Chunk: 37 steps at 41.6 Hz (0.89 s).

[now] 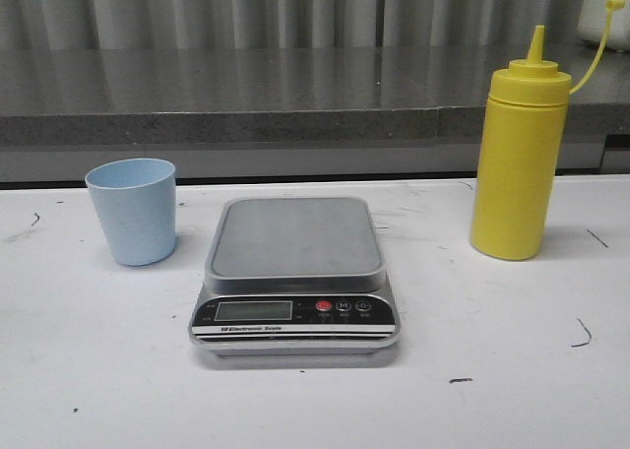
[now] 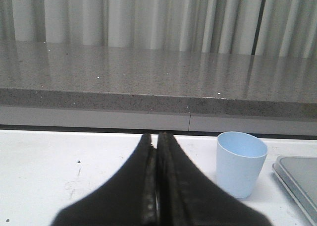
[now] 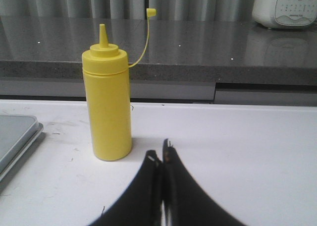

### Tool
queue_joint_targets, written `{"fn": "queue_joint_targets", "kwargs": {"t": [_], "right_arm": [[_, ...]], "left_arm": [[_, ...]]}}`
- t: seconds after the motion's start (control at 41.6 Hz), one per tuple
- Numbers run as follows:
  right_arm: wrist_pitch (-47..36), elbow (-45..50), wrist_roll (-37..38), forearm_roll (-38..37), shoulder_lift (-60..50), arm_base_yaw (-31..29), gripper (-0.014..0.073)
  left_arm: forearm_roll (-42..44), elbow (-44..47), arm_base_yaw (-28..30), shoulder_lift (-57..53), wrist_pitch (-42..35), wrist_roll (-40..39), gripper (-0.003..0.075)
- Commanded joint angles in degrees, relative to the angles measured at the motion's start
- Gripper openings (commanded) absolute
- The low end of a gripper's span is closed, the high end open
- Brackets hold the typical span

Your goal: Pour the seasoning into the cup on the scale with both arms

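The left gripper [image 2: 156, 137] was seen from its wrist camera with its jaws pressed together, nothing held between them, the tips raised over the white desk [image 2: 74, 161]. The right gripper [image 3: 162, 156] was likewise shown with its jaws pressed together and empty, the tips raised over the desk to the right of the seasoning bottle and not touching it. Neither arm appeared in the front view.

Just right of the left jaws, and slightly farther off, the pale blue cup [image 2: 240, 162] stood upright and open-mouthed on the desk; no contents could be made out in it. A corner of the scale [image 2: 299, 179] was caught at the right edge of that view, beside the cup but apart from it.

In the front view the scale [image 1: 294, 272] lay at the middle of the desk [image 1: 98, 370], its grey platform bare, its black panel with display and red button turned to the near side. The cup [image 1: 132, 211] was placed to the left of the scale, on the desk and not on the platform. The seasoning [image 1: 520, 154], a tall yellow squeeze bottle, stood upright well to the right of the scale, its nozzle uncapped and the small cap held out on its thin strap. Behind the desk a grey stone ledge [image 1: 246, 95] was seen.
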Motion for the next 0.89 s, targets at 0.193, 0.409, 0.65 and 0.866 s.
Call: {"fn": "queue_joint_targets", "kwargs": {"t": [0.193,0.409,0.65,0.866], "right_arm": [[-4.78,-0.37,-0.64,0.06,-0.94,-0.09,-0.0067],[-4.78,-0.37,-0.64,0.06,-0.94,-0.09,-0.0067],[-4.78,-0.37,-0.64,0.06,-0.94,-0.09,-0.0067],[-2.97,-4.34,-0.64,0.06,-0.94,-0.09,-0.0067]], "left_arm": [[-0.44,1.38,-0.21,-0.9,-4.74,-0.64,-0.002],[-0.44,1.38,-0.21,-0.9,-4.74,-0.64,-0.002],[-0.44,1.38,-0.21,-0.9,-5.57,-0.64,-0.002],[-0.44,-3.09,-0.21,-0.9,-6.08,-0.64,-0.002]]}}
